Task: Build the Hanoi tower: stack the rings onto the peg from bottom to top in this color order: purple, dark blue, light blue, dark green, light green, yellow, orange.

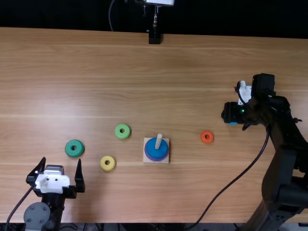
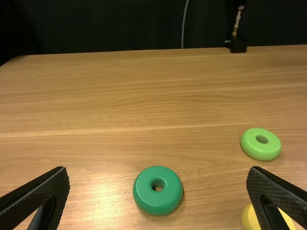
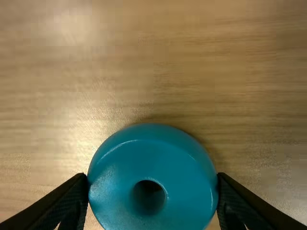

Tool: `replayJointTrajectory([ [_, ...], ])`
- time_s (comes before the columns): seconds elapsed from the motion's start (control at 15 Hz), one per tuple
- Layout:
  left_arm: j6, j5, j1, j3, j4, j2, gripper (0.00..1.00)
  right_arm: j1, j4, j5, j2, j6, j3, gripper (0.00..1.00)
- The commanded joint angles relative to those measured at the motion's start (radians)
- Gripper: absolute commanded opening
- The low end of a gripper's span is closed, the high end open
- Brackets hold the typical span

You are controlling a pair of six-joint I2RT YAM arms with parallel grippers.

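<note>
Hanoi tower [image 1: 156,148] is standing on the table [image 1: 183,77], and the purple ring [image 1: 154,160] and dark blue ring [image 1: 156,153] are already sitting on its peg [image 1: 158,140], so two of seven seem done. The light blue ring [image 3: 153,165], next in order, is being pinched by the right gripper [image 3: 152,177], well apart from the tower, while the left gripper [image 1: 61,160] is holding nothing between its spread fingers. The dark green ring [image 1: 74,153], light green ring [image 1: 122,135], yellow ring [image 1: 108,167] and orange ring [image 1: 207,141] are lying loose, waiting their turn.
</note>
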Motion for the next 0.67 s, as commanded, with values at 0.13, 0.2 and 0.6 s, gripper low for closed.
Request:
replayJointTrajectory([
  [0.13,-0.007,-0.006,0.000,-0.055,-0.011,-0.012,1.00,0.065,-0.099,-0.011,-0.028,-0.010,0.113,0.00],
  [0.2,-0.007,-0.006,0.000,-0.056,-0.011,-0.012,1.00,0.087,-0.185,-0.011,-0.052,-0.012,0.147,0.00],
  [0.6,-0.007,-0.006,0.000,-0.055,-0.011,-0.012,1.00,0.251,-0.634,-0.014,-0.077,-0.073,0.423,0.00],
])
